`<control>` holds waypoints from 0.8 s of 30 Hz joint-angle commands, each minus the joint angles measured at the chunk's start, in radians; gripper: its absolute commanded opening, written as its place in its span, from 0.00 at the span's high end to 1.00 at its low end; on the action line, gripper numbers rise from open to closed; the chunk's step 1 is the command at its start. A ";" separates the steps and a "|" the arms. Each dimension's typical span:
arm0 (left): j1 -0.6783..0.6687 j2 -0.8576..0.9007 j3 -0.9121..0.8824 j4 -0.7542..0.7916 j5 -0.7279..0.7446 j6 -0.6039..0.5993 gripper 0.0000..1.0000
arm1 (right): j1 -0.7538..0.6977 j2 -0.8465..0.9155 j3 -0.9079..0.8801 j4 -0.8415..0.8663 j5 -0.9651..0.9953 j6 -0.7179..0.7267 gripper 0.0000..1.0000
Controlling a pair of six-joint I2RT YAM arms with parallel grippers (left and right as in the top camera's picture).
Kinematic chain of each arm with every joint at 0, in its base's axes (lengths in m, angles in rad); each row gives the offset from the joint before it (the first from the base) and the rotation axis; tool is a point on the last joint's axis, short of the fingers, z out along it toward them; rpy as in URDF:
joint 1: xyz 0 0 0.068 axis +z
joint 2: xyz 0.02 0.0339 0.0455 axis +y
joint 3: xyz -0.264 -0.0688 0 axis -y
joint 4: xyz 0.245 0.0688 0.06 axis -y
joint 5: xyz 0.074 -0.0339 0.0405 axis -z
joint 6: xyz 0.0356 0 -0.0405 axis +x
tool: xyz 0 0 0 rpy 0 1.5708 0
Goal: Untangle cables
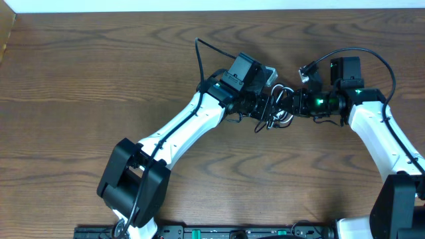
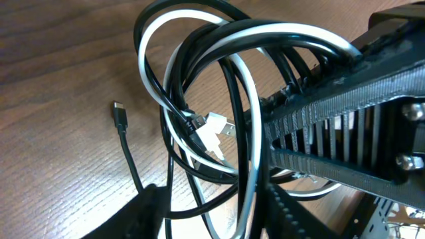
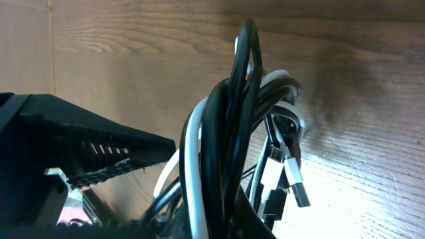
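Limp, light cables (image 1: 277,113), tangled near the middle of the table (image 1: 99,66), are clenched by the right gripper (image 1: 293,105), the hold of the left gripper (image 1: 264,106) cannot be told, and the white plug end (image 2: 219,127) is judged the best purchase.

The overhead camera looks straight down on the whole table (image 1: 80,79). My two wrist cameras look from very near, from opposite sides, at the same cables (image 3: 222,146).
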 commanded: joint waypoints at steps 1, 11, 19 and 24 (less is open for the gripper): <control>0.002 0.021 0.006 0.009 -0.018 0.018 0.55 | 0.004 -0.026 0.025 0.003 -0.018 0.004 0.99; 0.002 0.081 0.000 0.032 -0.016 -0.003 0.58 | 0.004 -0.026 0.025 0.006 -0.045 0.004 0.99; 0.015 0.110 0.001 0.040 -0.017 -0.009 0.93 | -0.003 -0.026 0.025 0.000 -0.044 0.004 0.99; 0.077 0.108 0.001 0.045 -0.017 -0.009 0.93 | -0.067 -0.026 0.025 -0.062 -0.007 0.000 0.99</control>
